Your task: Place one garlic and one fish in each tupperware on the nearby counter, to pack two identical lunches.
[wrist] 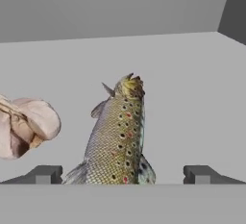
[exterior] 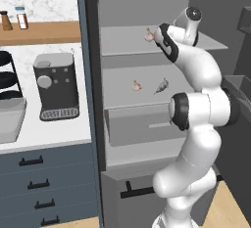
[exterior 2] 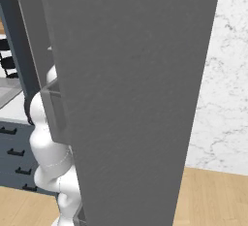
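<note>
In the hand view my gripper [wrist: 122, 174] is open, its two fingertips [wrist: 45, 174] standing on either side of the tail end of a speckled fish [wrist: 117, 136] that lies on a grey fridge shelf. A garlic [wrist: 26, 124] lies just left of that fish. From the left base view, my hand [exterior: 166, 41] reaches onto the upper shelf next to a garlic [exterior: 149, 35]. On the shelf below lie a second garlic [exterior: 137, 85] and a second fish [exterior: 161, 85]. A light-grey tupperware [exterior: 11, 124] sits at the left edge of the white counter [exterior: 59, 129].
A dark grey appliance [exterior: 56, 85] stands on the counter beside a black tiered rack [exterior: 6, 75]. Above is a wooden shelf [exterior: 49, 32] with two bottles. The open fridge door [exterior 2: 131, 99] blocks most of the right base view. A grey drawer [exterior: 142, 124] sits under the shelves.
</note>
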